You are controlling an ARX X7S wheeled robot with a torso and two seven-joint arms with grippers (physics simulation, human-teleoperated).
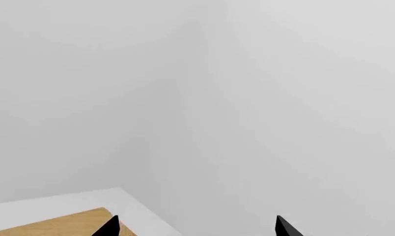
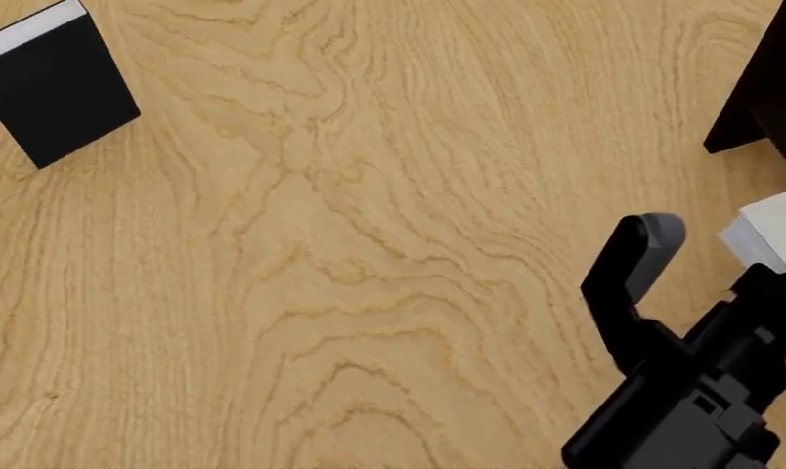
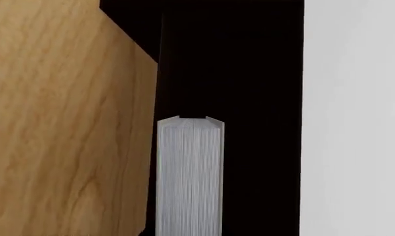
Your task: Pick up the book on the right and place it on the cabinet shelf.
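Right wrist view: your right gripper [image 2: 706, 269] clamps the book [image 3: 188, 177], long axis pointing into the cabinet shelf [image 3: 250, 73] just beyond.

book [image 2: 774, 233] cut by head view's right edge; cabinet [image 2: 771, 83] mostly out of frame; right jaws' closure unclear.

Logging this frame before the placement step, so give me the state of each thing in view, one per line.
Grey book: held edge-on before the cabinet.
Dark cabinet: standing on the table, book not yet on it.
Black book: standing upright, untouched.
Right gripper: shut on the grey book.
Left gripper: open, empty.
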